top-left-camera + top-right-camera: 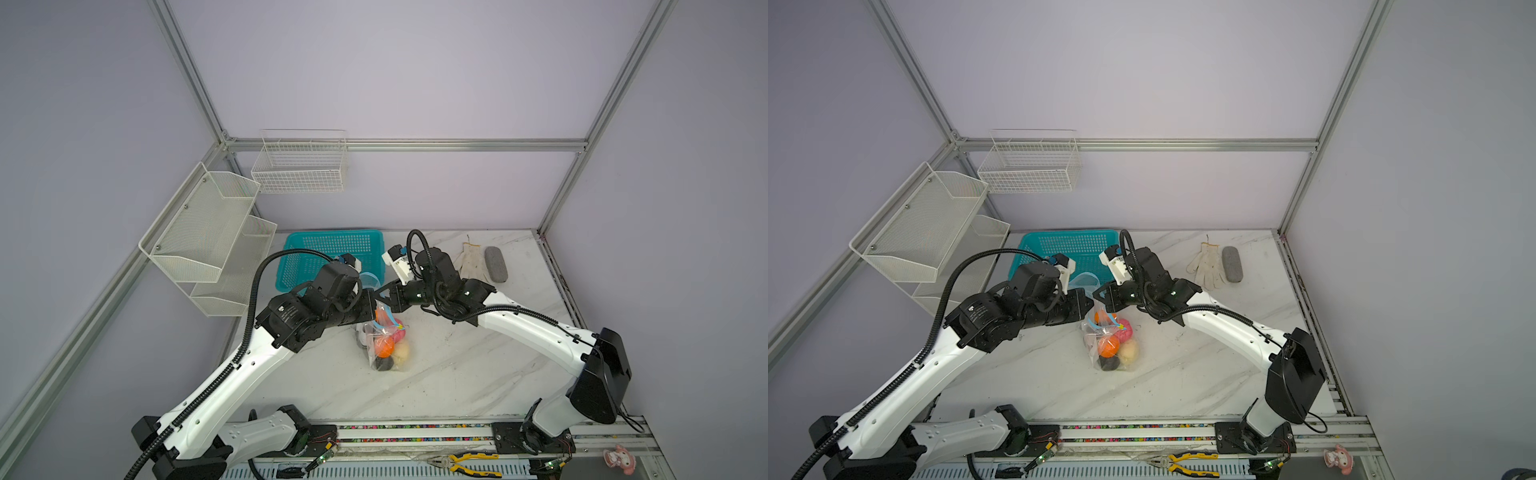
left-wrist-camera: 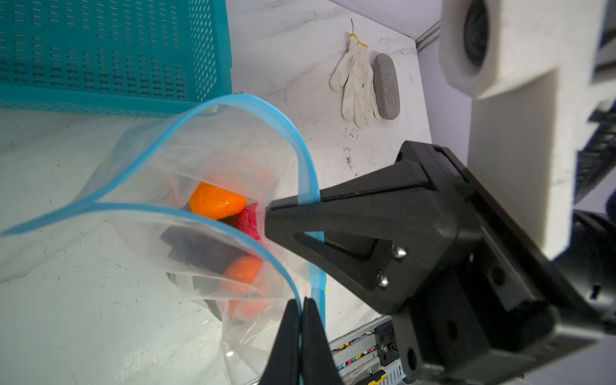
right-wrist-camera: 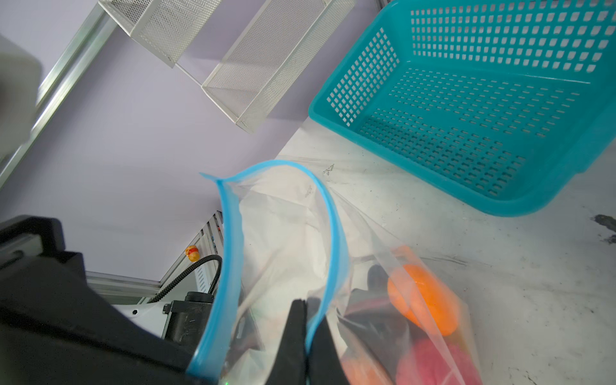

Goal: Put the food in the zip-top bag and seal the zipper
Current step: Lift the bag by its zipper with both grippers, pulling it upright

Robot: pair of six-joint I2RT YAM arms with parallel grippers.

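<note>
Yellow-handled pliers lie on the front rail, nearest the camera head. Beyond them, on the marble table, the zip-top bag stands at mid-table between the two arms, with its base on the surface and its mouth raised. The food is inside the bag: an orange ball, a pink ball, a cream ball and a black lump show through the clear plastic. The zipper is unsealed, and its two light-blue lips bow apart in a wide loop. The left gripper is clamped on one lip and the right gripper on the opposite lip, with their tips close together above the bag. Behind the grippers sits a teal basket. A white glove and a grey oblong pad lie side by side toward the far right corner. White mesh racks hang on the left wall.
</note>
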